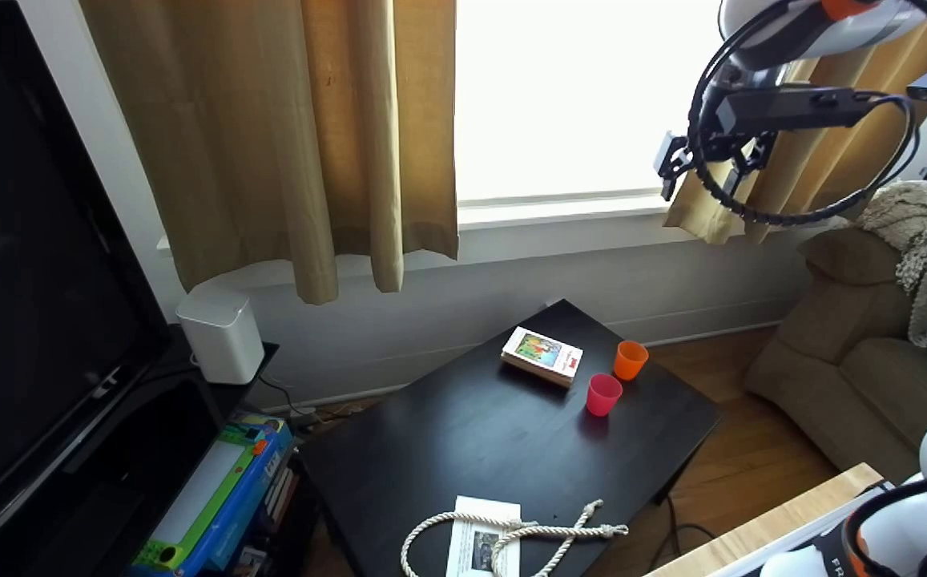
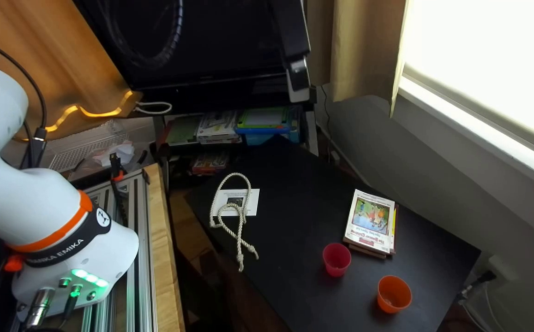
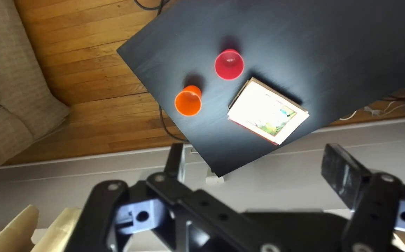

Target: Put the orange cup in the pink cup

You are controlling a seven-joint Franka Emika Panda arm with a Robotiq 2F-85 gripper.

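**Gripper (image 3: 256,163) spread wide, two cups standing apart**

In the wrist view its fingers (image 3: 344,175) stand well apart and hold nothing, which suits a grasp not yet made. In an exterior view the gripper (image 1: 698,191) hangs high above the level of the table (image 1: 431,433), probably so that it can line up without brushing anything.

The orange cup (image 3: 188,101) stands upright near the table's edge; the pink cup (image 3: 229,64) stands upright near it, not touching. Both mouths face up, which favours nesting: the orange one could be pinched by its sides and lowered straight in. The gap likely leaves room for a finger. A stack of books (image 3: 269,112) lies flat near both cups, so an approach from that side may need care. The rope (image 1: 559,531), draped across a printed sheet (image 1: 463,549), lies well apart and should not interfere.
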